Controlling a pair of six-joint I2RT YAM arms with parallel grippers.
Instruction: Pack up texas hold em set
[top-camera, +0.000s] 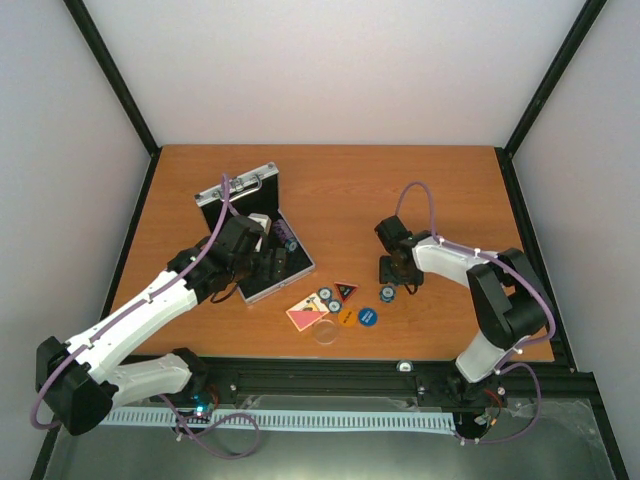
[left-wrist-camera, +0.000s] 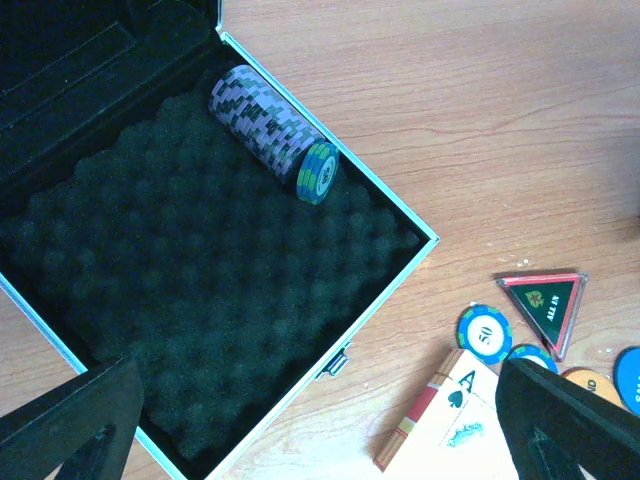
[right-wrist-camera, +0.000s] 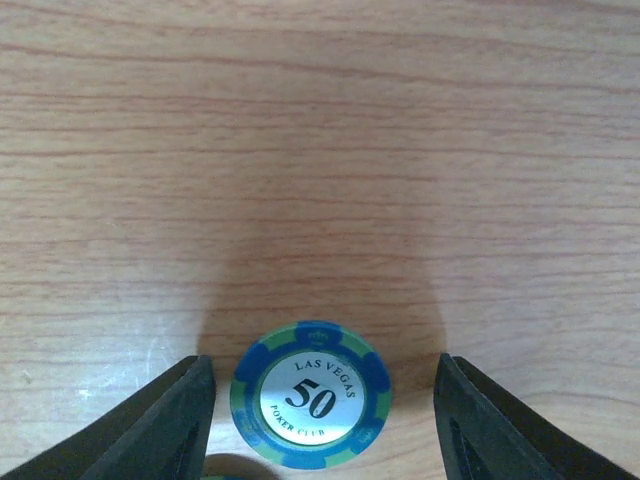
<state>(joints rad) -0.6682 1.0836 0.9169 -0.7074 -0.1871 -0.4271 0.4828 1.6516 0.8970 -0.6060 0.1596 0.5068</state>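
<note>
Now the right claw (right-wrist-camera: 322, 385) stands released astride a blue chip (right-wrist-camera: 311, 395) flat on the counter (right-wrist-camera: 320, 150) — probably light, hard, slick, best pinched across its rim; the left claw (left-wrist-camera: 320, 425) gapes over the case (left-wrist-camera: 400, 215).

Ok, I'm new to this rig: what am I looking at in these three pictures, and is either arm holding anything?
Two robot arms sit at a wooden table. The top picture looks down from above; the other two come from a camera on each wrist. The left gripper hangs open over the open case, which holds one roll of chips; it holds nothing. Beside the case lie a card deck, a triangle, more chips and discs. The right gripper stands open around a single 50 chip, gaps on both sides, so nothing is gripped yet.
</note>
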